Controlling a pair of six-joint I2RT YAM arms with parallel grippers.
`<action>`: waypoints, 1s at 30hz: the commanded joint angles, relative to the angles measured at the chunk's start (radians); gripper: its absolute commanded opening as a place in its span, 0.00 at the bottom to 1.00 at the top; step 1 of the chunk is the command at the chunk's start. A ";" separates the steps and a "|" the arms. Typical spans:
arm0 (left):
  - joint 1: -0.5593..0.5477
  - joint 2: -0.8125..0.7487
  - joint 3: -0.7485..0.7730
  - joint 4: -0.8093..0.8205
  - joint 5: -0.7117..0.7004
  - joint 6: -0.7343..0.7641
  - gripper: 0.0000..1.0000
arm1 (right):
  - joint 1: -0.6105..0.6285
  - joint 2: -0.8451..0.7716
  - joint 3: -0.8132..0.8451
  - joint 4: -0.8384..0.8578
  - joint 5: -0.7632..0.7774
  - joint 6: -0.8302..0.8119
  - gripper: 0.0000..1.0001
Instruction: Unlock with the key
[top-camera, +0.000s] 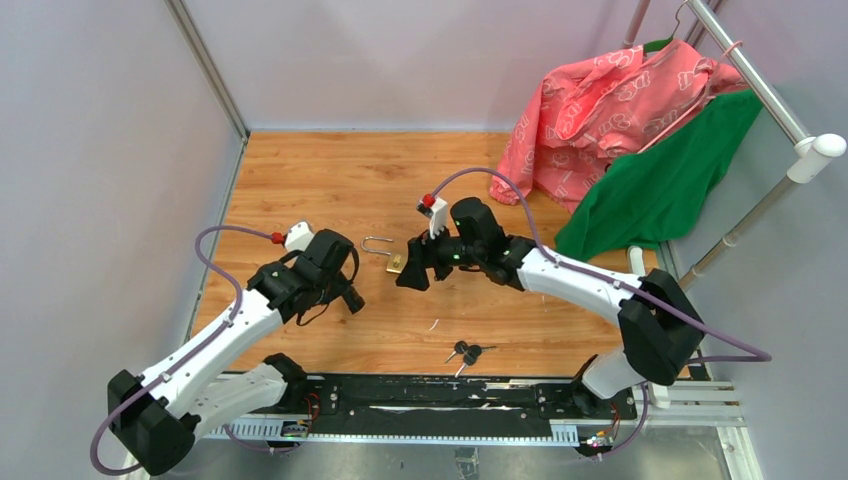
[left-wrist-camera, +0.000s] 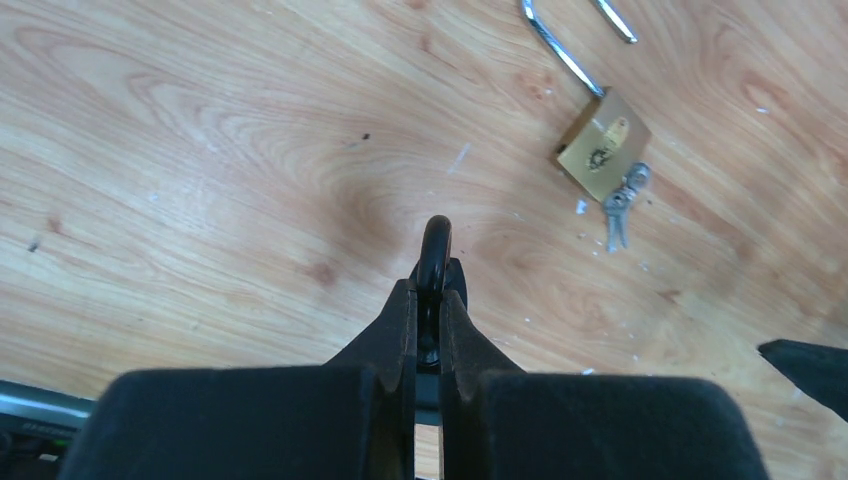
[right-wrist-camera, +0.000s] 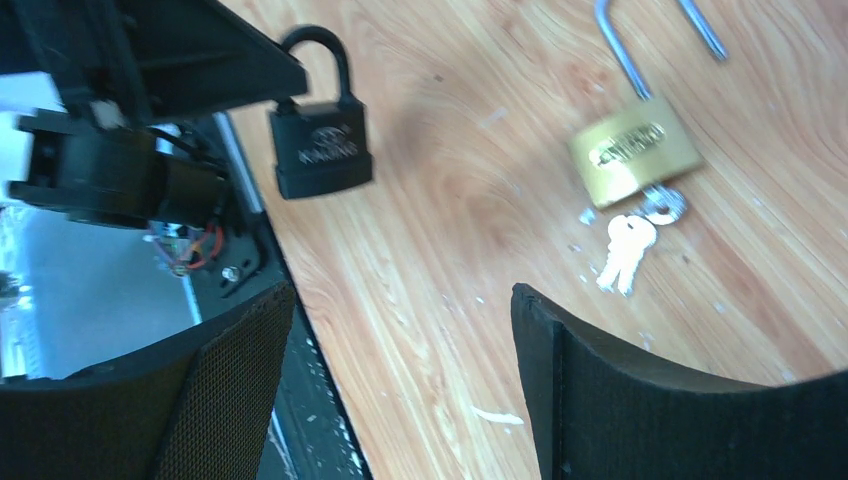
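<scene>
My left gripper (top-camera: 349, 296) is shut on the shackle of a small black padlock (left-wrist-camera: 434, 250). It holds the padlock above the wooden table; its body shows in the right wrist view (right-wrist-camera: 322, 152). A brass padlock (top-camera: 396, 263) lies on the table with its silver shackle (left-wrist-camera: 558, 48) swung open and a bunch of silver keys (right-wrist-camera: 626, 250) at its keyhole. It also shows in the left wrist view (left-wrist-camera: 603, 146). My right gripper (top-camera: 412, 277) is open and empty, just right of the brass padlock, with wide-apart fingers (right-wrist-camera: 600, 400).
A pair of black-headed keys (top-camera: 466, 352) lies near the table's front edge. Pink (top-camera: 610, 100) and green (top-camera: 665, 180) garments hang from a metal rack (top-camera: 790, 120) at the back right. A black rail (top-camera: 440, 395) runs along the near edge.
</scene>
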 joint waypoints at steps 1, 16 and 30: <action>0.010 0.034 0.008 0.020 -0.088 -0.020 0.00 | -0.029 -0.039 -0.046 -0.108 0.084 -0.064 0.82; 0.064 0.170 -0.100 0.103 -0.023 -0.083 0.00 | -0.047 -0.101 -0.108 -0.179 0.137 -0.087 0.81; 0.067 0.253 -0.121 0.142 -0.014 -0.073 0.10 | -0.048 -0.100 -0.113 -0.183 0.139 -0.078 0.80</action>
